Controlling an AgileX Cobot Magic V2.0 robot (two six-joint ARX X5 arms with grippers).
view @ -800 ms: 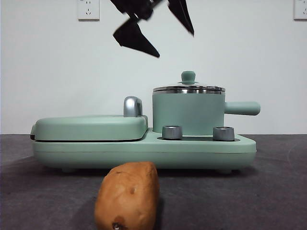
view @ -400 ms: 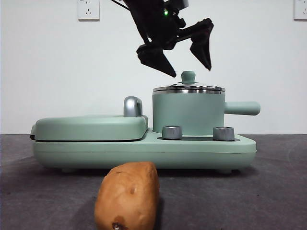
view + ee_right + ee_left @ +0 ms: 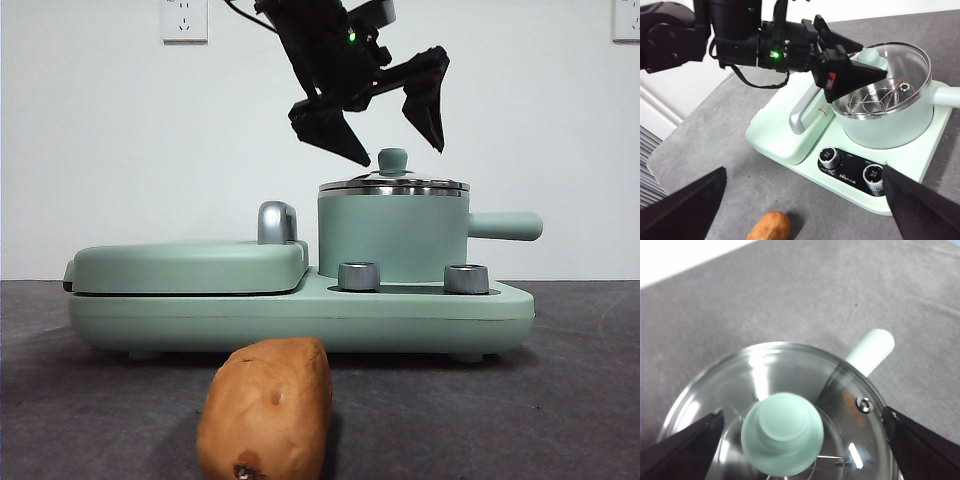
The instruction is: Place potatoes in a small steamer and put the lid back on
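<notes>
The small steamer (image 3: 392, 238), a mint-green pot with a side handle (image 3: 505, 226), stands on the right of a mint-green cooker base (image 3: 300, 315). The glass lid (image 3: 393, 184) with its green knob (image 3: 392, 159) rests on it. My left gripper (image 3: 385, 135) is open and hovers just above the knob, one jaw on each side. The left wrist view shows the knob (image 3: 782, 433) between the open jaws and the lid (image 3: 850, 390) below. The potato (image 3: 266, 405) lies on the table in front of the cooker. It also shows in the right wrist view (image 3: 770, 226). My right gripper (image 3: 800, 210) is open, high above the table.
A flat green griddle cover (image 3: 188, 266) with a chrome handle (image 3: 277, 222) fills the cooker's left half. Two metal dials (image 3: 359, 276) sit on the front below the pot. The table (image 3: 560, 400) is dark grey.
My left gripper came down from the top of the front view to just above the lid's knob, then shifted very little. The potato, pot and lid have not moved.
</notes>
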